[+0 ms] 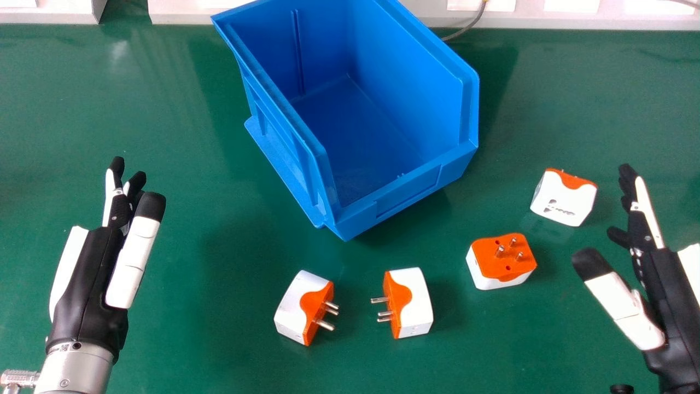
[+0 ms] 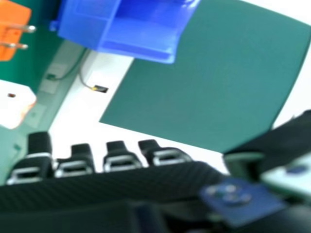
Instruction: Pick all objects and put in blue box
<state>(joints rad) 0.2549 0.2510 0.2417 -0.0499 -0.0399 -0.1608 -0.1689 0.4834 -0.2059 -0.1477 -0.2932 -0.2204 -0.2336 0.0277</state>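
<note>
The blue box stands empty at the back middle of the green table; it is also in the right hand view as a blue box. Four white and orange plug adapters lie in front of it: one adapter with pins facing right, a second with pins facing left, a third pins up, and a fourth farther right. My left hand is open over the table's left side. My right hand is open just right of the adapters, holding nothing; its fingers are straight.
White panels run along the table's far edge, with a grey cable behind the box. Bare green table lies between my left hand and the box.
</note>
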